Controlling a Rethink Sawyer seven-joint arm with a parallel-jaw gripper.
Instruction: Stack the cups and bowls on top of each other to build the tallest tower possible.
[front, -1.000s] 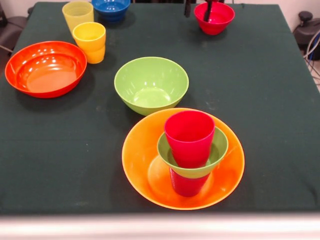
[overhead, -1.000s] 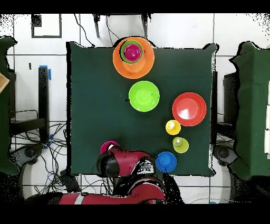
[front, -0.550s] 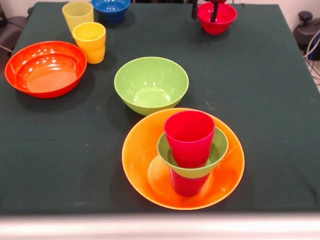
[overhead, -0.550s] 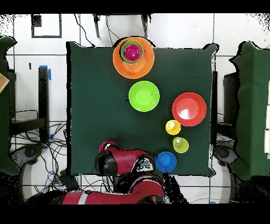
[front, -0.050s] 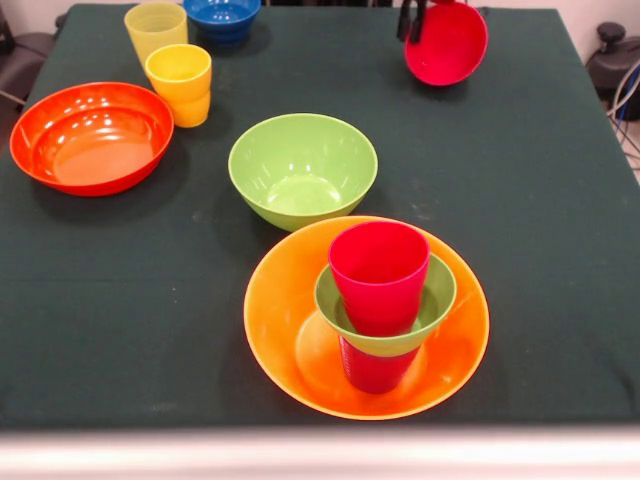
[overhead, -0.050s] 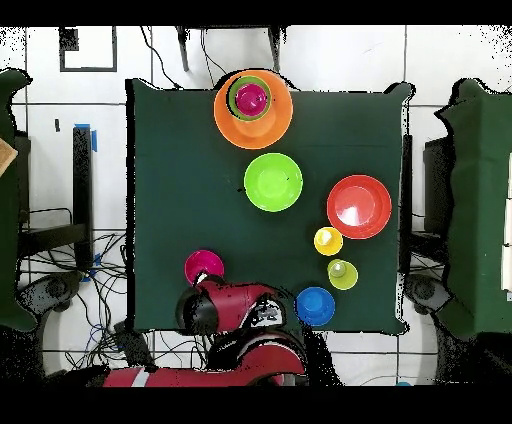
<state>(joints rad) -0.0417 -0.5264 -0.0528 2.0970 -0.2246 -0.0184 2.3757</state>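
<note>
The black gripper (front, -0.050s: 414, 20) shows only its tips at the top edge of the front view, and they pinch the rim of the small red-pink plastic bowl (front, -0.050s: 447, 44), one finger inside and one outside. The bowl hangs tilted, its opening turned sideways toward the camera, its lower edge close to the dark green table cloth (front, -0.050s: 540, 180) or just touching it; I cannot tell which. The relation that matters is where the tower (front, -0.050s: 378, 300) lies from this bowl. It stands at the opposite, near side of the table: a large yellow-orange plastic bowl (front, -0.050s: 290, 340) with a cup in it, then a small green bowl (front, -0.050s: 436, 296), then a red-pink plastic cup (front, -0.050s: 379, 268) on top, opening upward. So the held bowl must travel across almost the whole table toward the camera, passing beside the large green bowl (front, -0.050s: 302, 168). In my judgement, it must also rise above the cup's rim and become level before it is put down
</note>
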